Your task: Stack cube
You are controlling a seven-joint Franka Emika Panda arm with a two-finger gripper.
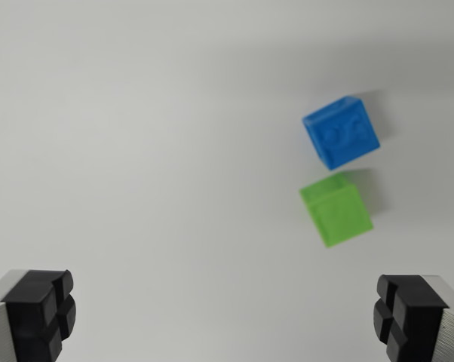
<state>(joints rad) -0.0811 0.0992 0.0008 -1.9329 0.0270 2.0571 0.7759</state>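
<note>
The gripper [225, 317] stands wide open and holds nothing. Its two fingers show only at the bottom corners of the wrist view: one black ribbed pad [40, 311] on a grey finger body at the wrist view's left, the other pad [404, 311] at the wrist view's right, with bare surface across the broad gap between them.

Beyond the fingers lies a plain white worktop [151, 151], which fills the rest of the view. Two cubes rest on it, well apart from both fingers and toward the wrist view's right. The nearer one is a green cube [335, 210], sitting above the right-hand finger in the picture and turned slightly so its edges run at an angle to the frame. Just past it, higher in the view, is a blue cube [341, 132], turned in much the same way, with raised marks on its upper face that are too blurred to read. The two cubes are close together but a thin strip of worktop shows between them; neither is on top of the other.
</note>
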